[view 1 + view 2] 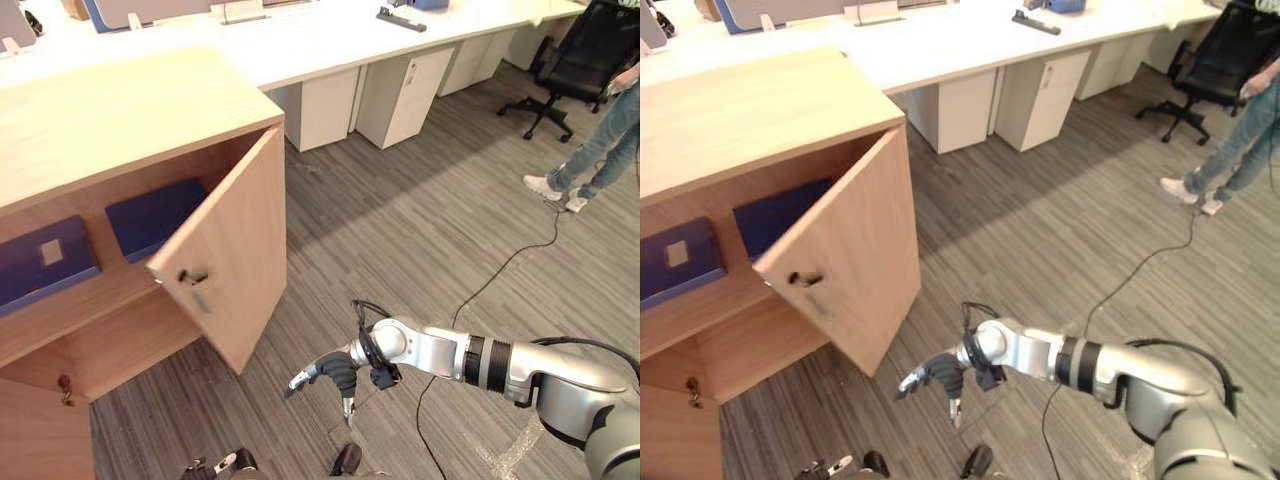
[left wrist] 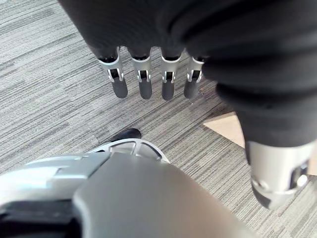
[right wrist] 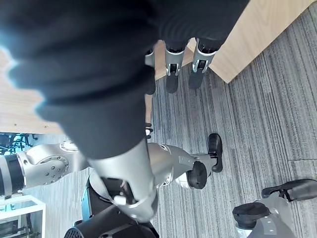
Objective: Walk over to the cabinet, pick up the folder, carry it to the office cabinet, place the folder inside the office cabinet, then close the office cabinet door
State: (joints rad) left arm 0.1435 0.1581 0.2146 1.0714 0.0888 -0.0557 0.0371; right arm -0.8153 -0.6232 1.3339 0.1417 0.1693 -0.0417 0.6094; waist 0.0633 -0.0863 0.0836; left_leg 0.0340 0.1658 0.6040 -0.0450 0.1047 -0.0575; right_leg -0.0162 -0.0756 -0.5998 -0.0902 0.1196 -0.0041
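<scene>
We see the office cabinet [image 1: 120, 120] in pale wood-look board, matt, with a fine straight grain. Its door [image 1: 235, 250] has the same finish, and the small handle [image 1: 192, 277] looks like dull metal. The folder [image 1: 150, 215] on the shelf is dark blue, smooth and matt. The second folder [image 1: 40, 255] is alike and carries a pale, paper-like label [image 1: 51, 252]. The floor [image 1: 420, 230] is grey carpet, rough and ribbed in strips. The long counter [image 1: 330, 40] is white and smooth with a slight sheen. The right hand [image 1: 335, 372] wears a matt, dark ribbed cover, and the right arm [image 1: 440, 352] is satin silver. The left hand [image 2: 163, 29] has silver fingers [image 2: 119, 87] with matt dark tips.
</scene>
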